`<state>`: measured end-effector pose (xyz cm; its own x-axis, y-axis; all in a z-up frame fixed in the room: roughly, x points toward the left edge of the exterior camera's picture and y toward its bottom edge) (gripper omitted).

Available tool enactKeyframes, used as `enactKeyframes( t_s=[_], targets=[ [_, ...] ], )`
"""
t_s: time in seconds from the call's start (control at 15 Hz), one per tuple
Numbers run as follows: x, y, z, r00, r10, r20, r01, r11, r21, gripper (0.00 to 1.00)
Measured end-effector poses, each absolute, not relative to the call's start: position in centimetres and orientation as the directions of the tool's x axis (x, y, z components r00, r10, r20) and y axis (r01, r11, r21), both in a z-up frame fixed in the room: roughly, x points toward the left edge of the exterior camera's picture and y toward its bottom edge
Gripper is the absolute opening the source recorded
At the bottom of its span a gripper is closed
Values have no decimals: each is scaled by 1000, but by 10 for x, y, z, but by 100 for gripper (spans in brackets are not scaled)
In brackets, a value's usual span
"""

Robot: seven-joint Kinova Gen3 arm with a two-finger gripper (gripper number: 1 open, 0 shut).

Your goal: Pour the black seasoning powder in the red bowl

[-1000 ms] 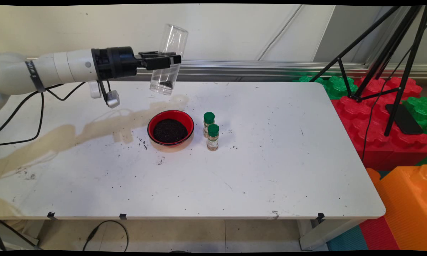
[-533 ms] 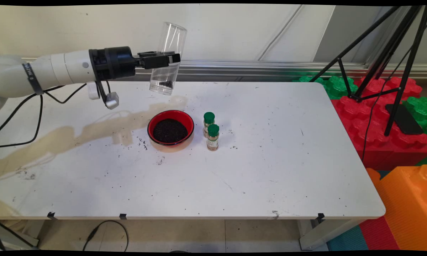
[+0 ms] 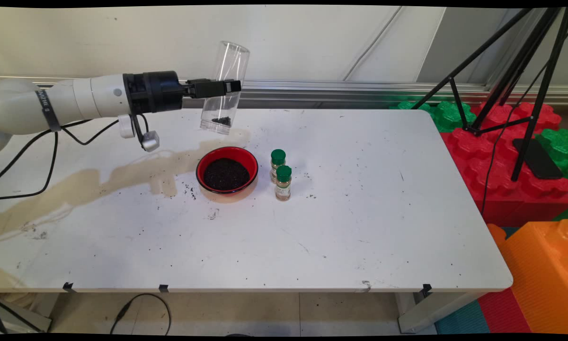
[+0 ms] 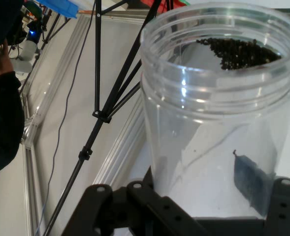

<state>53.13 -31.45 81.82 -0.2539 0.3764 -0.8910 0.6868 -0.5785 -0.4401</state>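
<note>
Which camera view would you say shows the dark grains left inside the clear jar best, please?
The hand view: the clear jar fills its right half, and the dark grains show as a distinct heap against its bottom. The main view shows the whole jar tilted in the gripper behind the red bowl, but the grains are only a small dark patch.
</note>
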Motion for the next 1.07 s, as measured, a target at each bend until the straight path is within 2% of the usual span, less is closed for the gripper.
enactKeyframes(
  t_s=[0.73,1.07],
  targets=[
    [535,-316,810,-334,482,-810,670,-483,-564,0],
    [537,-319,806,-415,553,-722,635,-392,-666,0]
  ],
)
